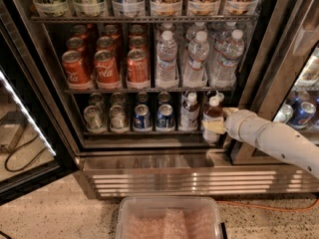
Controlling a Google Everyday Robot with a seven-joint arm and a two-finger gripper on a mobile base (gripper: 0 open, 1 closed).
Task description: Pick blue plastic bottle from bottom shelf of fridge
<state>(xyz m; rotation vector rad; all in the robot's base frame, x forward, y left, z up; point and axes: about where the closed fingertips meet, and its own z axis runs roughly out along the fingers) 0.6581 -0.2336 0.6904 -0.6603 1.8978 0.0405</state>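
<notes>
The blue plastic bottle, with a white cap and dark contents, stands at the right end of the bottom shelf of the fridge. My gripper reaches in from the right on a white arm. It is shut around the bottle's lower half. A pale finger crosses the bottle's front. The bottle's base sits a little forward of the shelf edge. A second similar bottle stands just left of it.
Silver cans and blue cans fill the bottom shelf's left lanes. Red cola cans and water bottles are on the shelf above. The ribbed steel base panel is below. A clear plastic bin sits on the floor. The open door is at left.
</notes>
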